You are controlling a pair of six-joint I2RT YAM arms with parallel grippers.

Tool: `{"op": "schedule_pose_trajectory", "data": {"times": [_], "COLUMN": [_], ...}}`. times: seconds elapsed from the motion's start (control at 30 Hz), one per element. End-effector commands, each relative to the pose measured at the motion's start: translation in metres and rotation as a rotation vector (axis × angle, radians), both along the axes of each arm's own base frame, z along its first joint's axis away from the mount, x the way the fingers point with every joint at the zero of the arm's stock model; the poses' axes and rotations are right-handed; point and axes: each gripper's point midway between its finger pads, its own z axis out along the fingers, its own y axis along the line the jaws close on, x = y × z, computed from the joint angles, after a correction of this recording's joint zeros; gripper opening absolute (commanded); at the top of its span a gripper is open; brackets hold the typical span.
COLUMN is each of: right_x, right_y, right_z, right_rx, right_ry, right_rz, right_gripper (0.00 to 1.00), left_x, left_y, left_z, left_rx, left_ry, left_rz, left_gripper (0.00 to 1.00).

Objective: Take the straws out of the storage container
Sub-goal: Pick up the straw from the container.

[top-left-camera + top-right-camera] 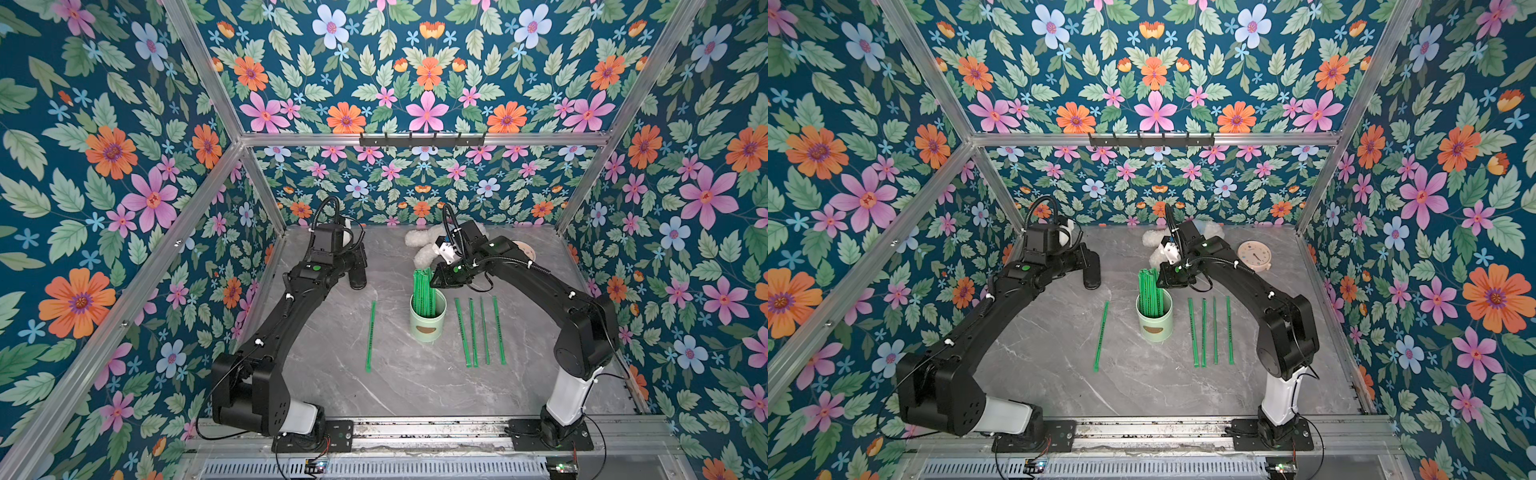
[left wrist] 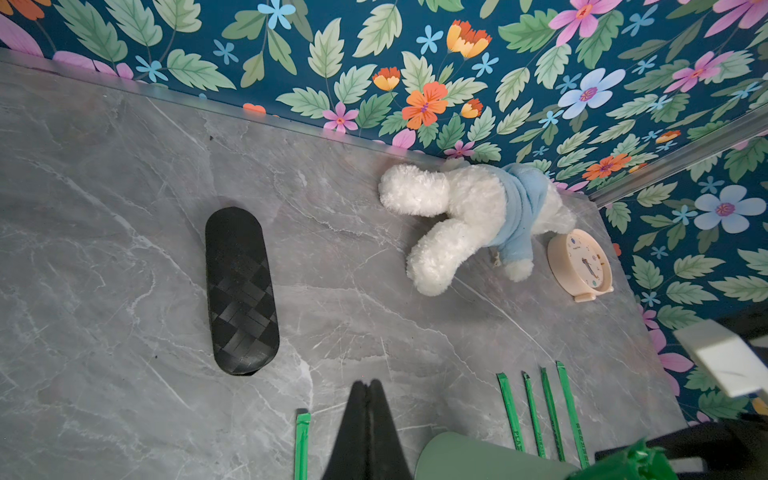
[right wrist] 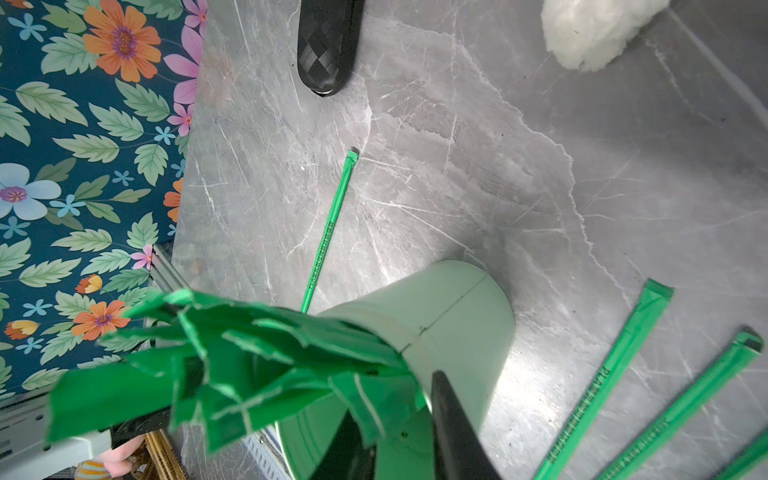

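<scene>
The right claw (image 1: 433, 280), the nearer, stood at the upper ends of the straws (image 1: 423, 291), which rose upright beside and below it from the storage container (image 1: 428, 326) in the middle of the desk (image 1: 395, 386), jaws slightly parted, grip undeterminable; the left claw (image 2: 368, 386) hung closed, empty, farther off.

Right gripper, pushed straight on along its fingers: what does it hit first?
Most likely the straws standing in the cup; the right gripper sits at their tops, jaws apart, though depth is unclear.
</scene>
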Motion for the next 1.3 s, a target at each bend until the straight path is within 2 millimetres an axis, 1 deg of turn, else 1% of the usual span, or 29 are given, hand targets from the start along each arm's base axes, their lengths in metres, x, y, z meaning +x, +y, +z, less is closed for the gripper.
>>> {"op": "schedule_pose_trajectory", "data": {"times": [0.0,0.17,0.37,0.5,0.6,0.7,0.8,0.93,1.2,1.23,1.27], "right_x": [-0.002,-0.002,-0.009,-0.014,-0.018,-0.022,-0.027,-0.031,-0.034,-0.038,-0.039], "right_y": [0.001,-0.001,-0.006,-0.010,-0.014,-0.018,-0.022,-0.027,-0.032,-0.035,-0.036], "right_z": [-0.001,0.002,0.008,0.012,0.016,0.017,0.020,0.028,0.058,0.075,0.081], "right_rx": [-0.008,-0.013,-0.028,-0.043,-0.053,-0.075,-0.093,-0.100,-0.092,-0.076,-0.075], "right_ry": [0.002,-0.004,-0.012,-0.020,-0.026,-0.028,-0.035,-0.053,-0.110,-0.146,-0.157], "right_rz": [0.013,0.011,0.011,0.012,0.012,0.017,0.023,0.024,0.018,0.016,0.014], "right_gripper": [0.21,0.13,0.11,0.11,0.10,0.10,0.09,0.08,0.08,0.08,0.08], "left_x": [0.003,0.003,0.001,-0.004,-0.011,-0.023,-0.037,-0.055,-0.098,-0.102,-0.106], "left_y": [-0.001,-0.003,-0.008,-0.018,-0.030,-0.043,-0.052,-0.055,-0.062,-0.064,-0.066], "left_z": [0.005,0.004,0.008,0.010,0.011,0.007,0.006,0.007,0.007,0.005,0.004], "left_rx": [-0.003,-0.006,-0.022,-0.017,0.000,0.023,0.065,0.089,0.077,0.078,0.080], "left_ry": [-0.019,-0.017,-0.022,-0.029,-0.032,-0.019,-0.015,-0.022,-0.044,-0.045,-0.045], "left_rz": [-0.005,-0.010,-0.037,-0.076,-0.120,-0.173,-0.211,-0.246,-0.363,-0.378,-0.389], "left_gripper": [0.00,0.00,0.00,0.00,0.00,0.00,0.00,0.00,0.00,0.00,0.00]}}
